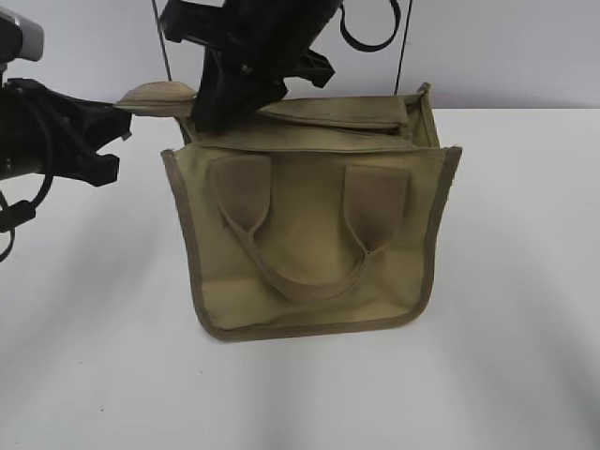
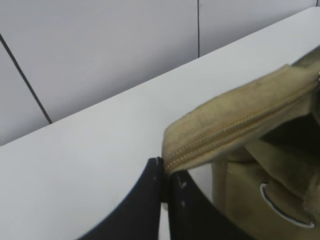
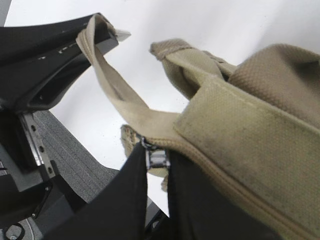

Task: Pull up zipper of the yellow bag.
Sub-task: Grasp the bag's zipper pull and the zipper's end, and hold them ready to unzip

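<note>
The yellow bag [image 1: 300,244] stands upright on the white table, its strap handle facing me. The zipper runs along its top strip, whose loose end [image 1: 155,94] sticks out to the left. My left gripper [image 1: 127,117] is shut on that end; in the left wrist view its jaws [image 2: 167,175] pinch the strip beside the zip line [image 2: 235,127]. My right gripper [image 1: 208,117] reaches down from behind to the bag's top left corner. In the right wrist view its jaws [image 3: 158,170] are shut on the silver pull [image 3: 158,158], under the bag's edge [image 3: 250,130].
The white table [image 1: 506,356] spreads in front of and to the right of the bag. A pale wall stands behind it. The left arm's dark body [image 1: 47,141] sits at the left edge. A grey ribbed surface [image 3: 75,165] shows below the table edge.
</note>
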`<state>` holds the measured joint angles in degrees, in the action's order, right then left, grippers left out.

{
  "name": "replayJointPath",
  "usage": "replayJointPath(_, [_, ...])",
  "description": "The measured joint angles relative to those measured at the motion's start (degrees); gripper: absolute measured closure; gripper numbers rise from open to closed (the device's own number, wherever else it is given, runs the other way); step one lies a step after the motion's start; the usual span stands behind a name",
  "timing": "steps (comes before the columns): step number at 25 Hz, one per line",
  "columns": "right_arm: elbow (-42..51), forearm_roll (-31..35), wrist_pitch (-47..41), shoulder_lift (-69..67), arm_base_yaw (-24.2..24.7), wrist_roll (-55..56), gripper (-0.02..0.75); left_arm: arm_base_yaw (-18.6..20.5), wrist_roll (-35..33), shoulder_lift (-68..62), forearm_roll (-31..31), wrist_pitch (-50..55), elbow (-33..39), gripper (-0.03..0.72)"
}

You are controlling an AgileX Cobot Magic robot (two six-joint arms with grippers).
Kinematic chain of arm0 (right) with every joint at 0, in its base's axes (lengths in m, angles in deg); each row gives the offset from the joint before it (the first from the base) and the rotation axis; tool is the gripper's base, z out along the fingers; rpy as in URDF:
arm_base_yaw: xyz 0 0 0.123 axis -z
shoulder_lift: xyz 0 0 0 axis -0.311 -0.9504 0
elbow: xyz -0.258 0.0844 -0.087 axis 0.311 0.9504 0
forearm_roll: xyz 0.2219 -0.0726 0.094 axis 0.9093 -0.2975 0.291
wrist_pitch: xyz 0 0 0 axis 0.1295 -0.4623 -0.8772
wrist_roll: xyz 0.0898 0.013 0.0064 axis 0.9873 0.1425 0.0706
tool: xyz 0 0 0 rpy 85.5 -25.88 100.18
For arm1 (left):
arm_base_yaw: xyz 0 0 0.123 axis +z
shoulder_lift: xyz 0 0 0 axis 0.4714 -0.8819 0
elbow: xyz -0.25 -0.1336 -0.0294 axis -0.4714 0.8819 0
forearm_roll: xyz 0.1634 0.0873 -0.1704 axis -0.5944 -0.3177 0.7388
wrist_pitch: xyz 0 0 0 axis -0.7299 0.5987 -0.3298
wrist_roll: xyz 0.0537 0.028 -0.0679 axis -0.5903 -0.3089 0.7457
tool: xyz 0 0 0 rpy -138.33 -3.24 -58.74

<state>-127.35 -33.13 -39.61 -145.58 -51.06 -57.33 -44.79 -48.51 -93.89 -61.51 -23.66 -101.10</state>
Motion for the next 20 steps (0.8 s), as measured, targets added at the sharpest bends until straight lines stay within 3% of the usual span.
replayJointPath(20, [0.0, 3.85, 0.15, -3.55, 0.79, -3.05, 0.672, -0.01, 0.0, 1.68, 0.41, 8.85, 0.0, 0.692])
